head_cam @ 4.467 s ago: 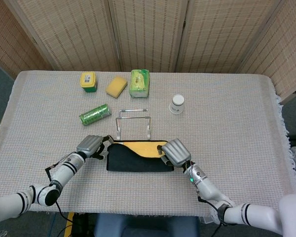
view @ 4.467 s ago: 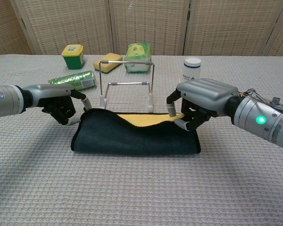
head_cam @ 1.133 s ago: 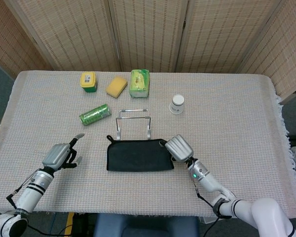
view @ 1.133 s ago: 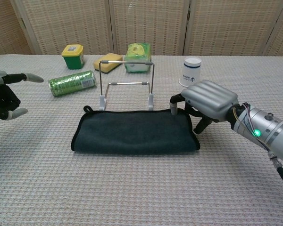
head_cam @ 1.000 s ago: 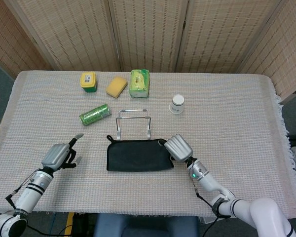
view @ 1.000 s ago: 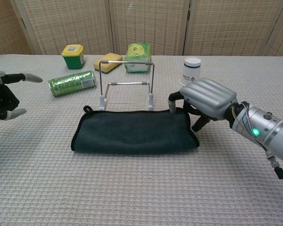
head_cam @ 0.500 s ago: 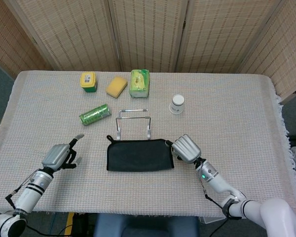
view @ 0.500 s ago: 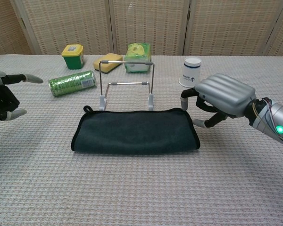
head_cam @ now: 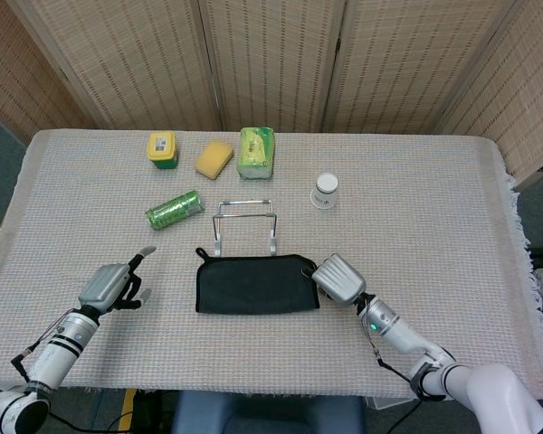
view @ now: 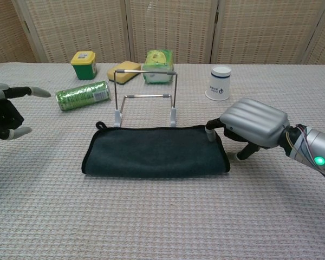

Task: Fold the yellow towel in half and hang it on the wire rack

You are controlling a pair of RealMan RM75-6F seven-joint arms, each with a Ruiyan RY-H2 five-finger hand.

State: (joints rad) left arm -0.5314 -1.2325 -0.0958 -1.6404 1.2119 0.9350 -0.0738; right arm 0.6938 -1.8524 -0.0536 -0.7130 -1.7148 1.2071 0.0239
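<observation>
The towel [head_cam: 253, 284] [view: 154, 151] lies folded flat on the table just in front of the wire rack [head_cam: 244, 221] [view: 145, 97], with only its dark side showing and no yellow visible. My right hand [head_cam: 338, 278] [view: 254, 127] hovers palm down at the towel's right end; one fingertip [view: 210, 133] touches the far right corner and the thumb rests on the table beside the towel. It holds nothing. My left hand [head_cam: 109, 285] [view: 2, 116] hovers well to the left of the towel, one finger stretched out, holding nothing.
Left of the rack lies a green foil roll [head_cam: 174, 210] [view: 82, 95]; behind the rack stand a yellow-lidded green tub [head_cam: 162, 149], a yellow sponge [head_cam: 214, 157], a green tissue pack [head_cam: 256, 151] and a white cup [head_cam: 324, 191] [view: 220, 83]. The woven cloth covers the whole table.
Earlier both hands laid the towel's edge over, hiding the yellow side. The left hand then withdrew left. In the last half second the right hand slid back left onto the towel's corner.
</observation>
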